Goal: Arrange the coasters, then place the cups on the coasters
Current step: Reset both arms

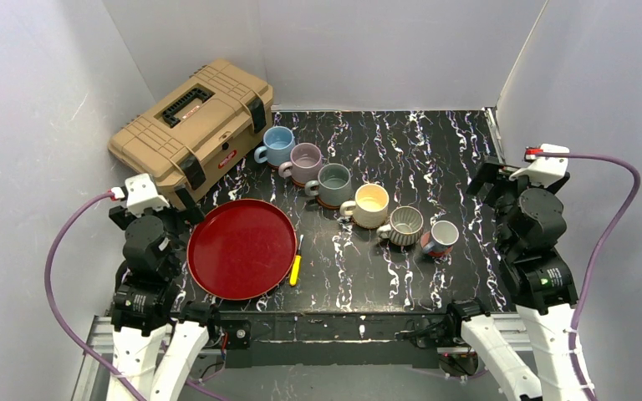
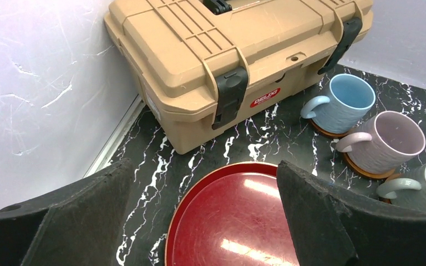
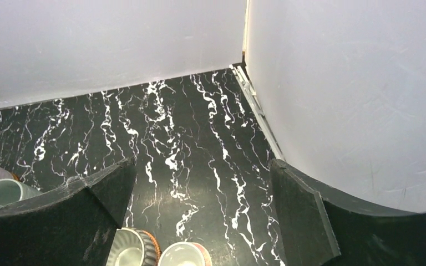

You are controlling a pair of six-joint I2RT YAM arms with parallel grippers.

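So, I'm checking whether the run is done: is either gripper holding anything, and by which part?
Nothing is held. The left gripper stands open above the red tray, and the right gripper stands open above the table.

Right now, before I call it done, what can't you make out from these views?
- Coaster under the cream-yellow mug: top view, mug covers it.
- Grey-green mug: left wrist view, cut off by the right edge.
- Ribbed mug and small pale mug: right wrist view, cut off at the bottom edge.
- Yellow-handled tool: top view, too small to identify.
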